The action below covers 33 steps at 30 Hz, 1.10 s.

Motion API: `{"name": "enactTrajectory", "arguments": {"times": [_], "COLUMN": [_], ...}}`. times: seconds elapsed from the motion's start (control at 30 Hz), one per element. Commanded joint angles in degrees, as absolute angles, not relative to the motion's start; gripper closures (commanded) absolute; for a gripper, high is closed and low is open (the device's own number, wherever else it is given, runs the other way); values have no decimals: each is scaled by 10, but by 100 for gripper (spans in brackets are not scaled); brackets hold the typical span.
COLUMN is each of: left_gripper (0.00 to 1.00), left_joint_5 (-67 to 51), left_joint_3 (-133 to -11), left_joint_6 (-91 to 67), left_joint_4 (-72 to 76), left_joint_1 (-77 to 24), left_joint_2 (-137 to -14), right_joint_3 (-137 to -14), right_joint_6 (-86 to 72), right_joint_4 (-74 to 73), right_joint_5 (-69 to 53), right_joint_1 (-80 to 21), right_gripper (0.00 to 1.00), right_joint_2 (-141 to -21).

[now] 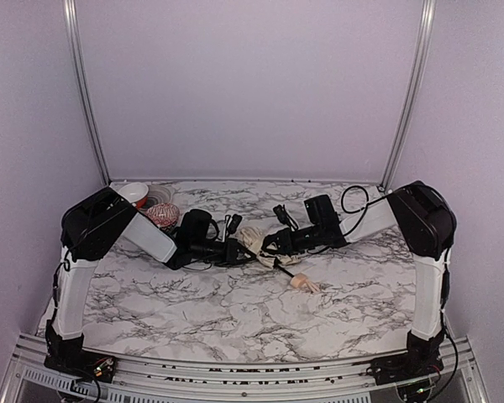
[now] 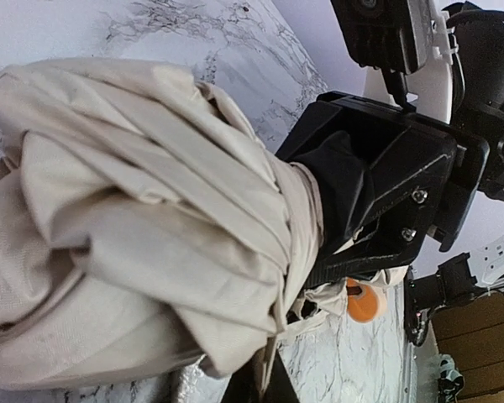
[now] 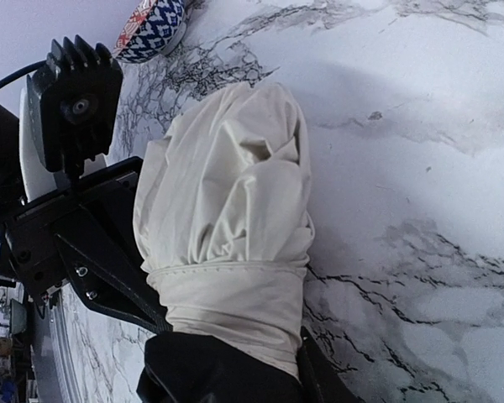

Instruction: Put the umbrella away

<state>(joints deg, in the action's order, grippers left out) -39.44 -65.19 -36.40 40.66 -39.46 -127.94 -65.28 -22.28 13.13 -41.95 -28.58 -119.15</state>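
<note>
Closed on the fabric bunched between its jaws, the right gripper [image 2: 319, 210] held the umbrella [image 1: 254, 240], seemingly light, soft and slippery, where thickest, and the left gripper just its thin strap.

Left wrist: umbrella [image 2: 151, 218] cut off at left & btm edges. Right wrist: own fingers [image 3: 202, 374] cut off at btm. Top: bowls [image 1: 161, 215] partly behind left arm [image 1: 109, 222].

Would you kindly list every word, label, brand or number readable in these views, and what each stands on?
No text can be read.
On the umbrella: plain fabric, no label in view.
On the bowl: a red, white and blue pattern, no letters.
On the front rail: dark marks, perhaps print, too small and blurred to read.
</note>
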Motion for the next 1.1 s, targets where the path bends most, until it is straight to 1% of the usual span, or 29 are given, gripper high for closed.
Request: {"name": "enactTrajectory", "arguments": {"times": [0.0,0.1,0.2,0.37,0.43,0.5,0.73,0.87,1.07], "left_gripper": [100,100,100,100,100,100,100,100,100], "left_joint_5": [-422,-413,-443,-448,-445,-446,-440,-421,-415], "left_joint_3": [-628,-625,-648,-641,-621,-611,-589,-568,-561], "left_joint_6": [-457,-509,-563,-624,-669,-696,-638,-596,-541], "left_joint_4": [409,452,502,592,659,726,746,746,747], "left_joint_1": [-397,-394,-397,-396,-395,-394,-394,-394,-394], "left_joint_2": [-1341,-1360,-1385,-1397,-1395,-1391,-1341,-1295,-1227], "right_joint_3": [-670,-670,-660,-635,-634,-641,-648,-629,-642], "right_joint_6": [-250,-240,-241,-287,-311,-318,-275,-252,-201], "right_joint_4": [223,228,254,385,445,470,454,463,434], "right_joint_5": [-384,-403,-424,-494,-547,-583,-710,-742,-757], "right_joint_1": [-260,-274,-285,-287,-290,-295,-334,-354,-393], "right_gripper": [100,100,100,100,100,100,100,100,100], "right_joint_2": [-1159,-1151,-1140,-1118,-1111,-1101,-1063,-1013,-966]}}
